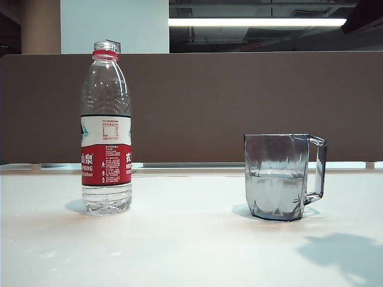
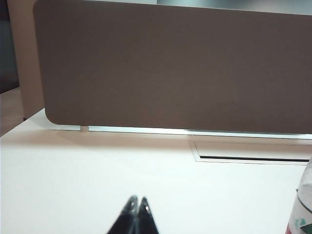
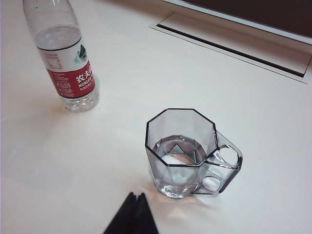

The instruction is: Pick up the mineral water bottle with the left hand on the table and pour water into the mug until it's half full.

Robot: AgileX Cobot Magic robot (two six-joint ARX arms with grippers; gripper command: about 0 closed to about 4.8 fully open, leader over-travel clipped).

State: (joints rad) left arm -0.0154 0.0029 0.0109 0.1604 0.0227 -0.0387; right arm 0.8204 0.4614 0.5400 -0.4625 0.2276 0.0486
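The mineral water bottle (image 1: 106,128) stands upright on the left of the white table (image 1: 185,251), uncapped, with a red neck ring and little water left. The grey faceted mug (image 1: 281,177) stands to its right, handle to the right, about half full of water (image 1: 276,192). In the right wrist view the bottle (image 3: 66,58) and the mug (image 3: 183,153) both show, and my right gripper (image 3: 136,195) hangs shut and empty just short of the mug. My left gripper (image 2: 137,200) is shut and empty over bare table, with the bottle's edge (image 2: 303,209) off to one side. Only my right gripper shows in the exterior view.
A brown partition (image 1: 209,107) runs along the table's far edge. A slotted cable tray (image 3: 229,41) is set into the tabletop beyond the mug and bottle. A shadow (image 1: 344,254) lies on the table at the front right.
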